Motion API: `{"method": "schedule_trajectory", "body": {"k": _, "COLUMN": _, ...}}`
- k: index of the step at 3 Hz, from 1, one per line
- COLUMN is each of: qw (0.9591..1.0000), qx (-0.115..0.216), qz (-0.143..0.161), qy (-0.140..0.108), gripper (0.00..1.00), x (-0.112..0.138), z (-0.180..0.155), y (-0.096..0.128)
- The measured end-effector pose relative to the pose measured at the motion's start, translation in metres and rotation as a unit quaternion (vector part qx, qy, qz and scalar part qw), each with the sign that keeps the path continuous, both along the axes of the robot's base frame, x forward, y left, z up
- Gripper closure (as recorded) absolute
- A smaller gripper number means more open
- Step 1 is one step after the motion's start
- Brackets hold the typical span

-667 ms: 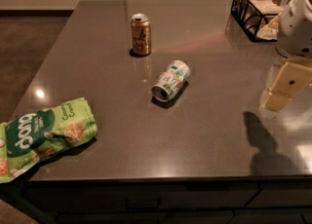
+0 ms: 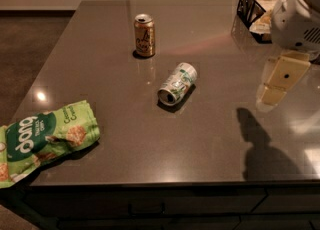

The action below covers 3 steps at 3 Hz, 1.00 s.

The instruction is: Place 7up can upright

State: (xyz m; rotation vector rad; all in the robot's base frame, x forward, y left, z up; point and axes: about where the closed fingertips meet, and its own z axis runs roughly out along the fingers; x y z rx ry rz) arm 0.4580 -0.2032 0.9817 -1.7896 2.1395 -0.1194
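A dark grey-brown tabletop (image 2: 115, 164) seen from above and in front.

At its front left corner lies a green snack bag (image 2: 45, 139) printed with "dang" in large white letters. Smaller writing beside the word is too fine to read. The bag's left end hangs over the tabletop's edge.

Towards the back stands a gold-brown drink can (image 2: 144, 35), upright, its label writing unreadable.

At the back right corner sits a black wire basket (image 2: 248, 5) holding pale packets, which cannot be identified.

The 7up can (image 2: 177, 84) lies on its side near the middle of the tabletop. Its silver end faces the front left, and its label is silvery-white and green.

The robot's cream-coloured hand (image 2: 277, 86) hangs above the tabletop at the right. It is well apart from the 7up can and not touching it. Whether the hand is wide or narrow cannot be told. Its dark shadow (image 2: 260, 146) falls on the tabletop in front of it.
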Motion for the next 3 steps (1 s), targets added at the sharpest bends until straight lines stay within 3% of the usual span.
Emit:
{"method": "schedule_trajectory", "body": {"k": 1, "qw": 0.998, "qx": 0.015, "qz": 0.062, "qy": -0.004, "gripper": 0.0, "x": 0.03, "z": -0.01, "y": 0.022}}
{"method": "schedule_trajectory", "body": {"k": 2, "qw": 0.9899, "qx": 0.017, "qz": 0.14, "qy": -0.012, "gripper": 0.0, "x": 0.059, "z": -0.03, "y": 0.047}}
{"method": "schedule_trajectory", "body": {"k": 3, "qw": 0.9756, "qx": 0.011, "qz": 0.219, "qy": -0.01, "gripper": 0.0, "x": 0.074, "z": -0.048, "y": 0.069}}
